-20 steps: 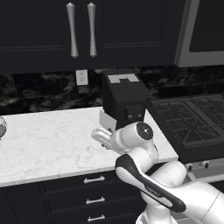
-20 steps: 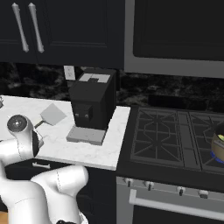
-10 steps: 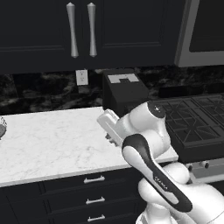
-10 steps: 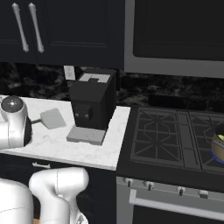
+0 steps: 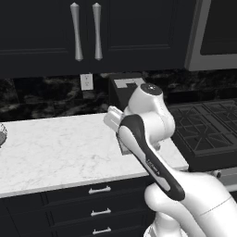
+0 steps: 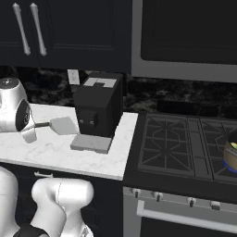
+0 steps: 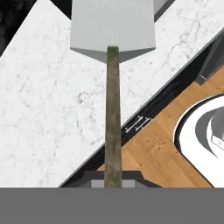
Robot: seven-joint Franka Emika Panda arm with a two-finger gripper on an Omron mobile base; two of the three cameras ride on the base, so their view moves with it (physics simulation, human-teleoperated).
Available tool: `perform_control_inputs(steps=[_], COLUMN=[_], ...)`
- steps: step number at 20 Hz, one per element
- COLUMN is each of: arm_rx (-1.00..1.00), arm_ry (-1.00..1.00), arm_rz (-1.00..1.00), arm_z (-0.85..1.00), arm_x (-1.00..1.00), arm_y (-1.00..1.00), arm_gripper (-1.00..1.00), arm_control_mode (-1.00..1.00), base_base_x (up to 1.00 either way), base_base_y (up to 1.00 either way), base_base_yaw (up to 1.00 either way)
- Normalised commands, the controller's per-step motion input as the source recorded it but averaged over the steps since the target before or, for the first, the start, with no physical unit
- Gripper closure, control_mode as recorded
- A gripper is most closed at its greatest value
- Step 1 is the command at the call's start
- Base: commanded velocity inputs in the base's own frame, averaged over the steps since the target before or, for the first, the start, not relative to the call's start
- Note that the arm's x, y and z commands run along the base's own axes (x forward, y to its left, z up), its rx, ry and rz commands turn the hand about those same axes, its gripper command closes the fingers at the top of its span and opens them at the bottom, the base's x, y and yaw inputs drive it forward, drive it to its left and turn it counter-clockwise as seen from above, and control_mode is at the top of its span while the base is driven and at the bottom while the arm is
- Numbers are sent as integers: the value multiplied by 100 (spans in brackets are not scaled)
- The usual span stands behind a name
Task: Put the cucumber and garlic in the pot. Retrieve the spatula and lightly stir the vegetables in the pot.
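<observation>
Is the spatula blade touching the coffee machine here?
Apart. In the right base view, the spatula blade hangs left of the coffee machine.

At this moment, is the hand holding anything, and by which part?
Yes: the spatula. The hand grips it at the far end of its long handle, away from the flat grey blade, which hangs above the white marble counter.

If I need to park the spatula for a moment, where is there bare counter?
The white marble counter lies bare from the coffee machine leftward, below the outlet. It is crowded near the machine's tray, where the spatula hangs.
</observation>
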Motion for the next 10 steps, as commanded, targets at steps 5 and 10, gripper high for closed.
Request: perform_control_inputs(steps=[5, 10], arm_rx=[0, 0], arm_ry=[0, 0], arm_rz=[0, 0], arm_z=[0, 0], arm_x=[0, 0], arm_y=[0, 0], arm_gripper=[100, 100], arm_control_mode=[100, 100], base_base_x=[-47, -8], base_base_y=[-76, -100], base_base_yaw=[0, 0])
